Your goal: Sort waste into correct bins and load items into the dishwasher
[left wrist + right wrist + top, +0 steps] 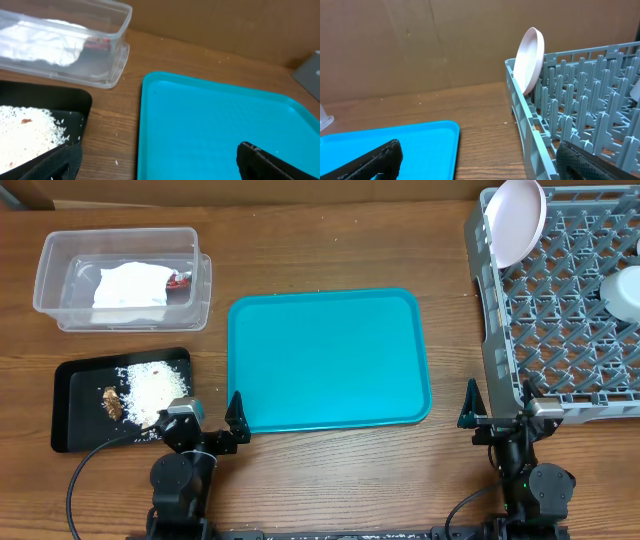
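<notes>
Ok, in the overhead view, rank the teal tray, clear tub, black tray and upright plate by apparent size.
1. teal tray
2. clear tub
3. black tray, only slightly smaller
4. plate

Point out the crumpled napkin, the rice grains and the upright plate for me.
crumpled napkin (128,288), overhead view, middle of the white paper.
rice grains (155,388), overhead view, centre of the white pile.
upright plate (529,60), right wrist view, middle of its visible face.

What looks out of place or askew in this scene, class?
The plate at the rack's far corner tilts outward past the rim. A stray rice grain lies on the table beside the black tray.
</notes>
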You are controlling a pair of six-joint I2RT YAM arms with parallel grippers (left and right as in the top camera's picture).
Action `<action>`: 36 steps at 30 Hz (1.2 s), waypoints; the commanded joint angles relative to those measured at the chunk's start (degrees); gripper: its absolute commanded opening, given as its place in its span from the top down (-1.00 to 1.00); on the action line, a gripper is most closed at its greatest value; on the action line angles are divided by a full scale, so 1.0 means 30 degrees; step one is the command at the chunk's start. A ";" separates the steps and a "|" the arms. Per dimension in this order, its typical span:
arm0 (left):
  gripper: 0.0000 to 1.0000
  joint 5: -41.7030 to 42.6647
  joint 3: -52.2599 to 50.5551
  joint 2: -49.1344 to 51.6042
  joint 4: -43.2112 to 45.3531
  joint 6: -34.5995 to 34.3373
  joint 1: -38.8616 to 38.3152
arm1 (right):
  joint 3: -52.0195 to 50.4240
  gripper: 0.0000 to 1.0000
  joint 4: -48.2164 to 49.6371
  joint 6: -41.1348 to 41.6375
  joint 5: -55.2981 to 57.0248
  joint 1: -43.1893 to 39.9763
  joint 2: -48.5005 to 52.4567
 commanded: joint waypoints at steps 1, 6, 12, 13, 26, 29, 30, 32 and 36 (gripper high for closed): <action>-1.00 0.0277 -0.0131 -0.0896 0.0124 0.0401 -0.0087 | -0.0197 -1.00 0.0058 -0.0124 0.0182 -0.0051 -0.0204; -1.00 0.0277 -0.0131 -0.3126 0.0117 0.1049 -0.0087 | -0.0197 -1.00 0.0058 -0.0124 0.0182 -0.0051 -0.0204; -1.00 0.0284 -0.0131 -0.3555 0.1377 0.1253 -0.0109 | -0.0197 -1.00 0.0058 -0.0124 0.0182 -0.0051 -0.0204; -1.00 0.0357 -0.0138 -0.3555 0.1690 0.1260 -0.0124 | -0.0197 -1.00 0.0058 -0.0124 0.0182 -0.0051 -0.0204; -0.99 0.0874 -0.0138 -0.3555 0.2535 0.2222 -0.0189 | -0.0197 -1.00 0.0058 -0.0124 0.0182 -0.0051 -0.0204; -1.00 0.0750 -0.0138 -0.3555 0.1268 0.2251 -0.0189 | -0.0197 -1.00 0.0058 -0.0124 0.0182 -0.0051 -0.0204; -0.99 0.0721 -0.0138 -0.3555 0.0940 0.2251 -0.0189 | -0.0197 -1.00 0.0058 -0.0124 0.0182 -0.0051 -0.0204; -1.00 0.0590 -0.0138 -0.3555 0.0306 0.2251 -0.0189 | -0.0197 -0.99 0.0058 -0.0124 0.0182 -0.0051 -0.0204; -1.00 0.0568 -0.0138 -0.3548 -0.0415 0.2244 -0.0189 | -0.0197 -1.00 0.0058 -0.0124 0.0182 -0.0051 -0.0204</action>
